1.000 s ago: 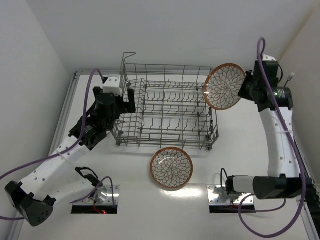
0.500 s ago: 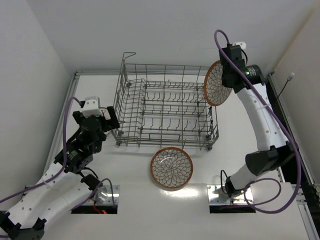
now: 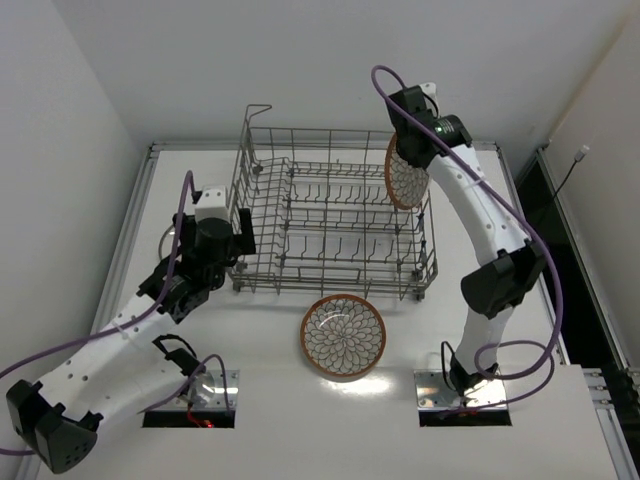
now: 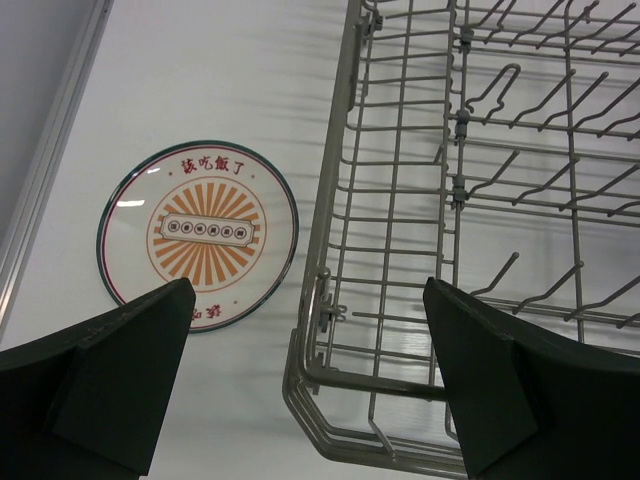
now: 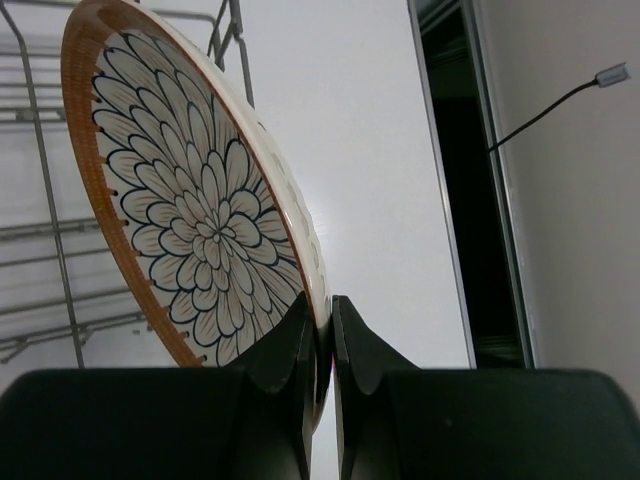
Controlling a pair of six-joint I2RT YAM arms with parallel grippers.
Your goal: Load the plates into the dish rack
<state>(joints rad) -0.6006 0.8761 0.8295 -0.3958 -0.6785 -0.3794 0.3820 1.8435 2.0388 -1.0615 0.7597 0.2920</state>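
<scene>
The grey wire dish rack (image 3: 320, 283) stands mid-table and holds no plates. My right gripper (image 3: 407, 150) is shut on the rim of a brown-rimmed petal plate (image 3: 404, 173), held nearly on edge above the rack's back right corner; the right wrist view shows the pads (image 5: 300, 325) pinching that plate (image 5: 200, 230). A second brown-rimmed plate (image 3: 343, 336) lies flat in front of the rack. My left gripper (image 3: 240, 238) is open and empty above the rack's left corner (image 4: 330, 300). The white sunburst plate (image 4: 198, 233) lies flat left of the rack, hidden under the left arm in the top view.
A raised metal strip (image 3: 130, 230) runs along the table's left edge, close to the sunburst plate (image 4: 50, 170). A dark gap (image 3: 540, 200) lies beyond the table's right edge. White walls close in on the left, back and right. Both arm bases (image 3: 190, 395) sit at the near edge.
The right arm has swung its plate left, from outside the rack's right end to above its back right corner, turning it edge-on. The left gripper drew back, then returned to the rack's left side.
</scene>
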